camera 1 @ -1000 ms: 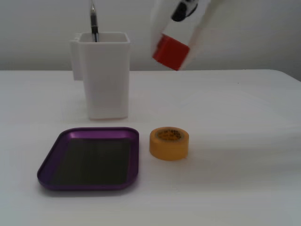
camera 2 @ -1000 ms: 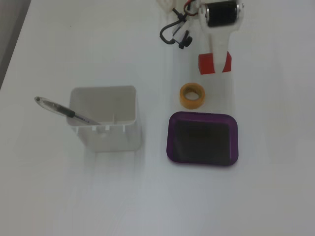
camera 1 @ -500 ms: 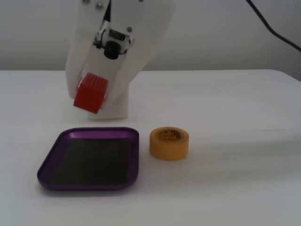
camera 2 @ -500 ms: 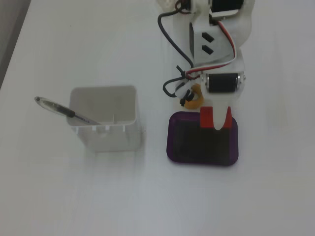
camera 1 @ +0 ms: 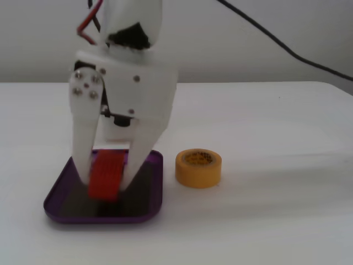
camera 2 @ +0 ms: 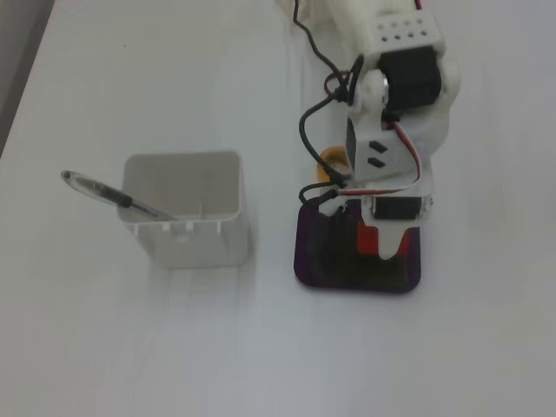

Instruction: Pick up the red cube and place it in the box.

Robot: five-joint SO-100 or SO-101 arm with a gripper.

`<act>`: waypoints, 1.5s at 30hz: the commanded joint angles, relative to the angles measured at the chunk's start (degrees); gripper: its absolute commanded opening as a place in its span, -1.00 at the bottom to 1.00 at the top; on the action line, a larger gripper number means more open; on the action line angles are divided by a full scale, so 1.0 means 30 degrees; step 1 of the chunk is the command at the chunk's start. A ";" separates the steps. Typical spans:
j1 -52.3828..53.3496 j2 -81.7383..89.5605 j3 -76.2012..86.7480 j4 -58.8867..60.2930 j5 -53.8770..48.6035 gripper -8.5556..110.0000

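Observation:
The red cube (camera 1: pixel 106 175) is a small ribbed red block held between the two white fingers of my gripper (camera 1: pixel 105 185). It hangs low over the purple box (camera 1: pixel 151 190), a shallow tray with a dark glossy floor; whether it touches the floor I cannot tell. In the fixed view from above, the gripper (camera 2: pixel 382 248) points down over the box (camera 2: pixel 326 261), and only a bit of the red cube (camera 2: pixel 367 240) shows beside the white arm. The gripper is shut on the cube.
A yellow tape roll (camera 1: pixel 198 168) lies just right of the box; from above the tape roll (camera 2: pixel 331 162) is partly hidden behind the arm. A tall white square container (camera 2: pixel 187 217) with a pen (camera 2: pixel 113 196) leaning in it stands left of the box. Black cable (camera 1: pixel 276 41) crosses the background.

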 commanded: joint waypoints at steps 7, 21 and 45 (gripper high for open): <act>-0.0059 -0.1670 -0.4687 0.2080 0.0088 -0.71; 0.0029 -0.0645 -0.9902 0.7295 -0.0879 -0.46; 0.0205 2.4580 1.6230 0.4160 -0.1670 -0.46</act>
